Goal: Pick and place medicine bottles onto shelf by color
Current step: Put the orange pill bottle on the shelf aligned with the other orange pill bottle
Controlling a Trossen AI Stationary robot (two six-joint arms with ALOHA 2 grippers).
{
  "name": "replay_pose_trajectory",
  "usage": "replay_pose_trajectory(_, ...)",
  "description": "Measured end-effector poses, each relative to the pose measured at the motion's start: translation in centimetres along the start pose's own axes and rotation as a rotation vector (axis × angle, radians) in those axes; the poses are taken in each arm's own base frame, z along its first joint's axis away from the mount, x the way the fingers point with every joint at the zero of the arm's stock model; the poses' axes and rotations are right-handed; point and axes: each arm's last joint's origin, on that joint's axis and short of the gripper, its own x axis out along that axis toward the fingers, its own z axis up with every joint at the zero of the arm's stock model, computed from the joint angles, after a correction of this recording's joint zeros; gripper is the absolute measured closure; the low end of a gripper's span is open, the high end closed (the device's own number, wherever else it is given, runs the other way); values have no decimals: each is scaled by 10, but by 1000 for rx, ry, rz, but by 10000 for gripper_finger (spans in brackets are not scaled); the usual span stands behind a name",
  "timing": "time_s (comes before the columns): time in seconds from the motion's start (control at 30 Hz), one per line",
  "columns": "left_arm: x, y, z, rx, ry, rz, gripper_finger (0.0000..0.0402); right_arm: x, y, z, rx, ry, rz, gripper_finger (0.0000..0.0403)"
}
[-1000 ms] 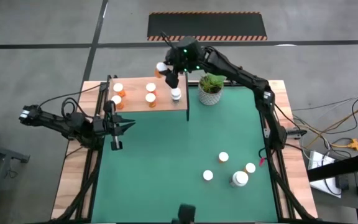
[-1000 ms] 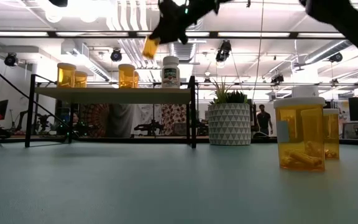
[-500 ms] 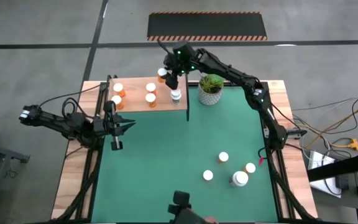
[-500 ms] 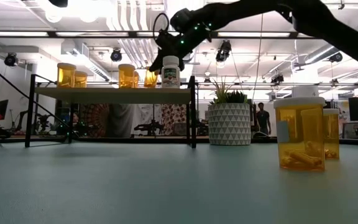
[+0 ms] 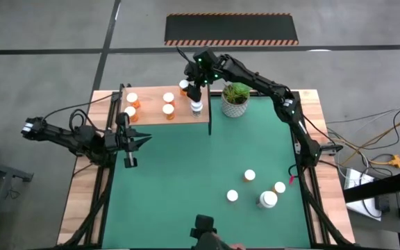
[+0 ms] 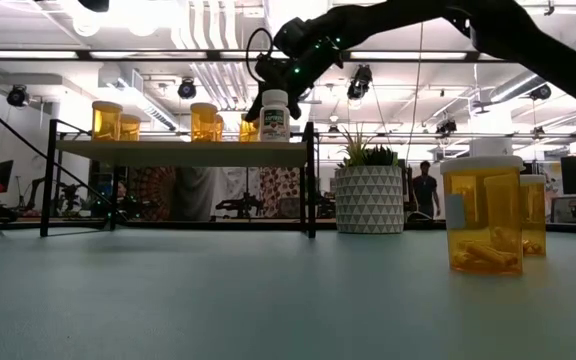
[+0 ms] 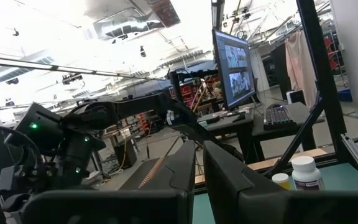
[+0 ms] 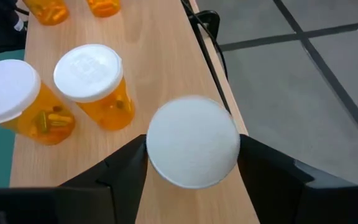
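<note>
The wooden shelf (image 5: pixel 150 105) stands at the table's far left. It carries several orange medicine bottles (image 5: pixel 132 98) and a white one (image 5: pixel 196 105). My right gripper (image 5: pixel 187 87) reaches over the shelf's far right corner. It has opened around another orange bottle (image 6: pixel 247 127), whose white cap (image 8: pixel 192 140) fills the gap between the fingers. That bottle stands on the board just behind the white bottle (image 6: pixel 274 115). My left gripper (image 5: pixel 144 139) hovers shut beside the shelf's near edge, holding nothing. My right gripper has one finger (image 8: pixel 126 171) on each side of the orange bottle, right at the cap's rim (image 8: pixel 153 149). The cap hides where they meet the body. The fingers slant down from the table's far right. The bottle stands upright with its base on the shelf board.
A potted plant (image 5: pixel 236 99) stands just right of the shelf. Several more bottles (image 5: pixel 249 176) stand on the green mat at the near right, one of them larger (image 5: pixel 268 200). The mat's middle (image 5: pixel 186 173) is bare.
My right gripper has come down toward the shelf, carrying the orange bottle. A second ago the bottle hung tilted above the shelf. It now stands upright on the board behind the white bottle, and has shifted slightly in the last half second.
</note>
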Motion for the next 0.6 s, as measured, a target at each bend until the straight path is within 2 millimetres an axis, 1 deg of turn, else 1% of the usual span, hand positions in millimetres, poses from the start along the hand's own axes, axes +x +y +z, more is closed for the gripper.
replay_pose_trajectory(0.17, 0, 0, -1, 1, 1, -1, 386, 0, 0, 0, -1, 2, 0, 157)
replay_pose_trajectory(0.37, 0, 0, -1, 0, 1, -1, 386, -2, 0, 1, -7, -1, -1, 163)
replay_pose_trajectory(0.43, 0, 0, -1, 0, 1, -1, 386, -7, 1, 4, -4, -13, -4, 167)
replay_pose_trajectory(0.5, 0, 0, -1, 0, 1, -1, 386, -17, 3, 9, -10, -30, -16, 173)
replay_pose_trajectory(0.6, 0, 0, -1, 0, 1, -1, 386, -31, 3, 15, -17, -33, -97, 188)
